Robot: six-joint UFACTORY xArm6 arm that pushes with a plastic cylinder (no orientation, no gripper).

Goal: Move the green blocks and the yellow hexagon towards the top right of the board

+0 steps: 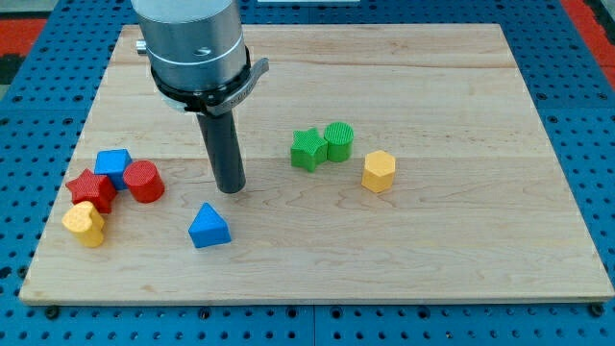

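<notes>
my tip (230,188) sits on the pale wooden board (461,250), just a bare rod, no claw to open or clench | green star block (307,150) touching green cylinder block (338,140), off to the tip's right | yellow hexagon block (378,171) just right of those, mid-board | blue triangle block (209,227) below tip
</notes>
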